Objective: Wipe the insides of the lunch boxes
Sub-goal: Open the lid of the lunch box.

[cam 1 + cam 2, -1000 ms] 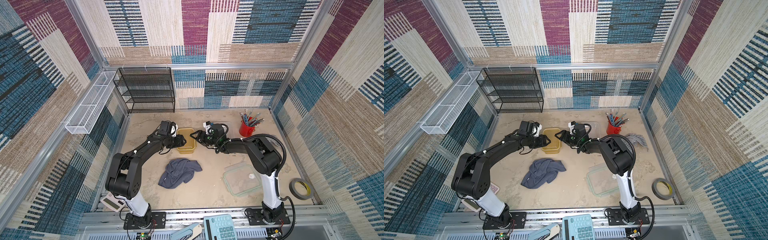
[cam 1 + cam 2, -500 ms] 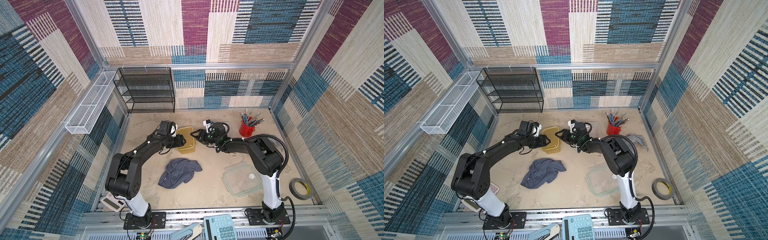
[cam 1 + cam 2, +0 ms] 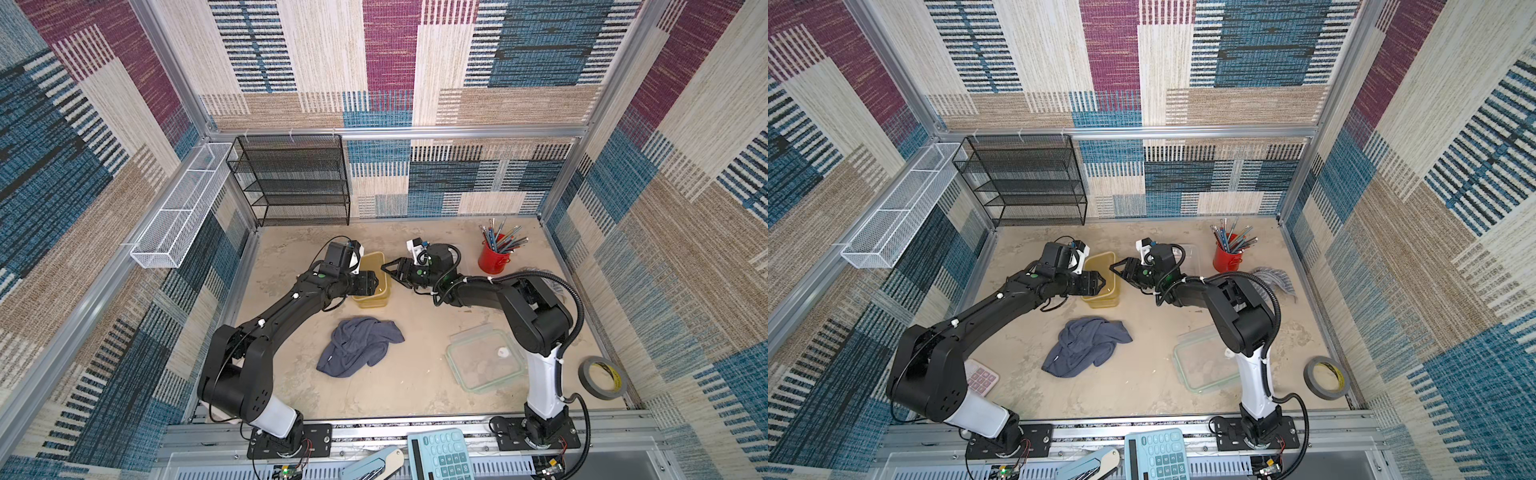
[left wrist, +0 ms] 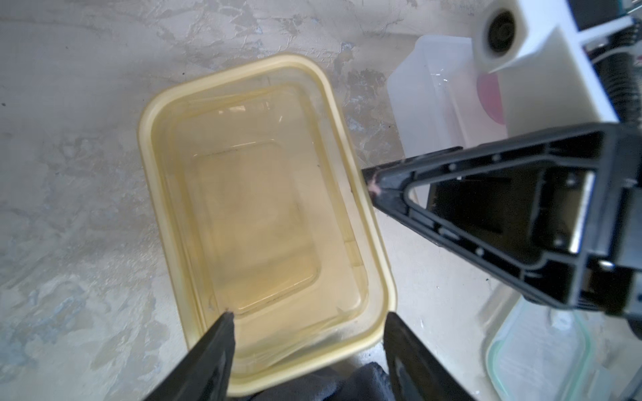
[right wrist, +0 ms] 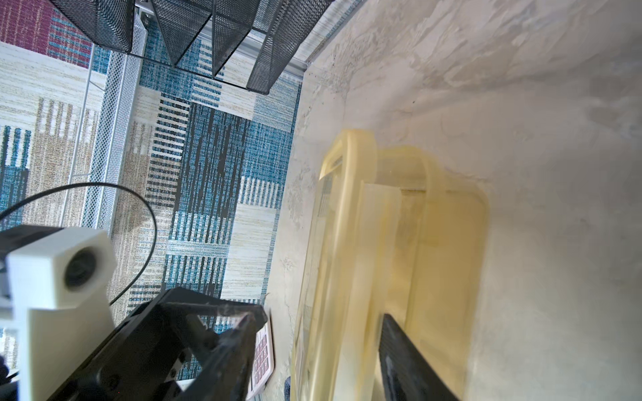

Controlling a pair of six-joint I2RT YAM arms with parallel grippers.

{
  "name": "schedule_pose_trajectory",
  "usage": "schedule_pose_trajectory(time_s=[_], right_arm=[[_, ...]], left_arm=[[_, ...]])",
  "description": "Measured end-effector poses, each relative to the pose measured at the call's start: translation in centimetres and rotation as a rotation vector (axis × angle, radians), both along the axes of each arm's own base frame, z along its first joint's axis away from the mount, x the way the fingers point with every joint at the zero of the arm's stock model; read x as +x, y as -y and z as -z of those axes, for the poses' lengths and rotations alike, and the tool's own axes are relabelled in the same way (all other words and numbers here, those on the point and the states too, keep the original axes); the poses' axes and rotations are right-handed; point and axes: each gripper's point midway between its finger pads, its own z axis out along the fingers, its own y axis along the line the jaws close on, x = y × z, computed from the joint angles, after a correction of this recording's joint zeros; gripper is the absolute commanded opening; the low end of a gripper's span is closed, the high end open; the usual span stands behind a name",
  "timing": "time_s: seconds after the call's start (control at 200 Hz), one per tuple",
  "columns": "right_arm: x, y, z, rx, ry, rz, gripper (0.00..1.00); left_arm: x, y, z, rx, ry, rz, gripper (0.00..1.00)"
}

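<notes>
**Top pair.** Your two stereo eyes sit side by side, high above the front rail and well back, angled down toward the back wall. Both top views take in the whole tabletop point(image 3: 415, 395), both arms and the black mesh shelf point(image 3: 299, 183).

**Left wrist.** Your camera looks steeply down, close over the amber lunch box point(image 4: 264, 208). The right gripper point(image 4: 373, 184) and the frosted lunch box point(image 4: 434, 104) lie beyond.

**Right wrist.** Your view is close, low and rolled sideways. It faces across the amber lunch box toward the mesh shelf and the left-hand wall, with the left gripper point(image 5: 257, 317) alongside.

**Overlap.** Every view shares the amber lunch box, and each wrist view sees the opposite gripper.
</notes>
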Motion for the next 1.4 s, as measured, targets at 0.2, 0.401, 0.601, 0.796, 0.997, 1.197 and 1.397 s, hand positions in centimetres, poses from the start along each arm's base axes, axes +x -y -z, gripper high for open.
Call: schedule_pose_trajectory(time_s=[0.2,0.401,0.601,0.796,0.997,1.197,1.397], right_arm=[[-0.1,-0.2,-0.9,0.029,0.009,-0.004,0.57],[-0.2,-0.3,-1.4,0.049,0.004,-0.013,0.57],[-0.2,-0.3,-1.7,0.065,-0.005,-0.012,0.57],[-0.2,-0.3,-2.8,0.086,0.007,-0.012,0.57],[-0.3,-0.3,-3.6,0.103,0.011,-0.010,0.57],[-0.4,-0.3,-3.8,0.109,0.011,-0.009,0.57],[-0.4,-0.3,-3.8,0.112,0.009,-0.009,0.57]], left_arm=[[-2.7,1.0,-0.5,0.082,0.071,0.071,0.78],[-4.6,1.6,-0.8,0.135,0.129,0.103,0.79],[-5.0,3.2,-0.4,0.192,0.164,0.137,0.79],[-4.3,3.9,0.8,0.249,0.153,0.134,0.78],[-3.2,3.2,1.1,0.306,0.166,0.089,0.74],[-2.2,2.7,1.1,0.358,0.183,0.045,0.70],[-1.6,2.5,1.4,0.393,0.183,0.024,0.67]])
